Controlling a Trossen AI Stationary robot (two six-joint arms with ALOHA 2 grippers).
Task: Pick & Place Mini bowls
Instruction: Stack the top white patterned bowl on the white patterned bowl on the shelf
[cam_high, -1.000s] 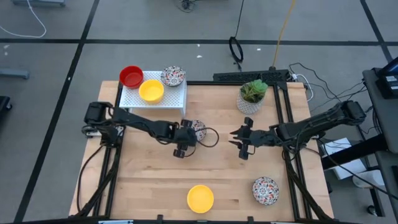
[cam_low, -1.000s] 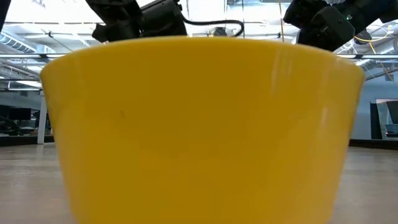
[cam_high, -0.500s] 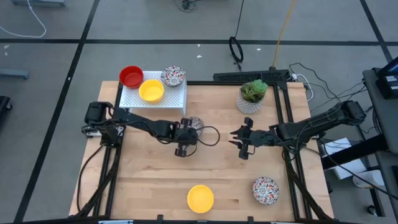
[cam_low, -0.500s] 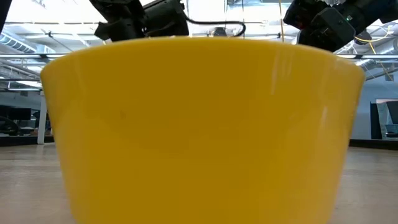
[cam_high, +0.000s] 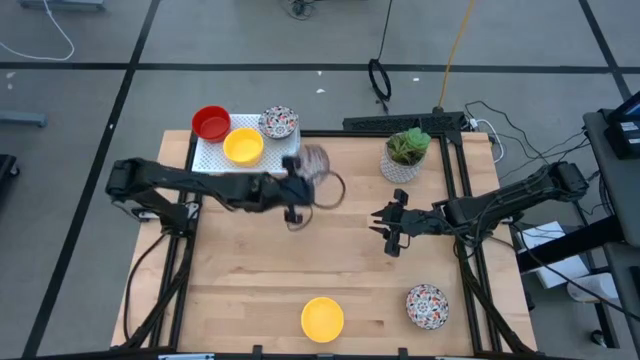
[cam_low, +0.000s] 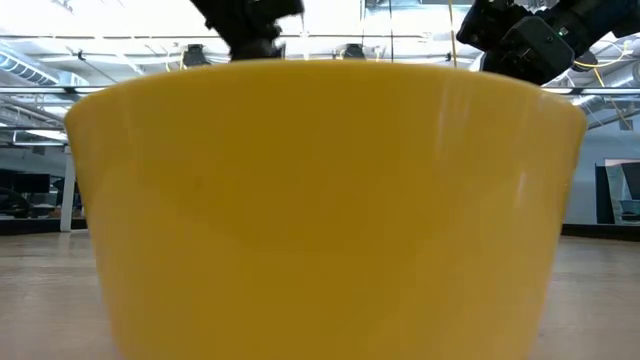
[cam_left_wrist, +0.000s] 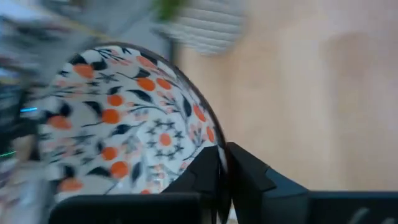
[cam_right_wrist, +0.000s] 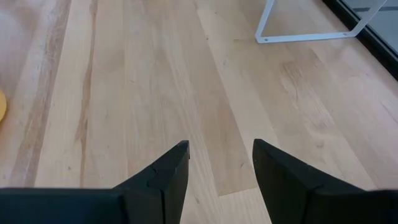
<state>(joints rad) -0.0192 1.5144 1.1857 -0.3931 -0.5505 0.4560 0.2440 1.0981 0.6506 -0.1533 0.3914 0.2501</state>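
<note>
The left gripper (cam_high: 296, 190) is holding a speckled bowl (cam_high: 313, 160) up in the air. Its jaws are pinching the bowl's rim, one finger inside and one outside, so the bowl hangs tilted off to one side of them. That grip works because the bowl is too wide to grab around the middle. In the left wrist view the speckled bowl (cam_left_wrist: 124, 124) is filling much of the left half of the picture, right next to the jaws.

The white rack (cam_high: 245, 158) is just beside the jaws. A red bowl (cam_high: 211, 123), a yellow bowl (cam_high: 243, 146) and another speckled bowl (cam_high: 278, 122) are already sitting there. So I think the left arm is carrying this bowl to the rack to join them.

The right gripper (cam_high: 388, 231) is waiting over bare wood, with its jaws apart and nothing between them. Two bowls are left on the table (cam_high: 240, 280), well apart from both sets of jaws: a yellow one (cam_high: 322, 318) at the front edge and a speckled one (cam_high: 427, 305). The plant pot (cam_high: 404, 155) is near the right jaws.
</note>
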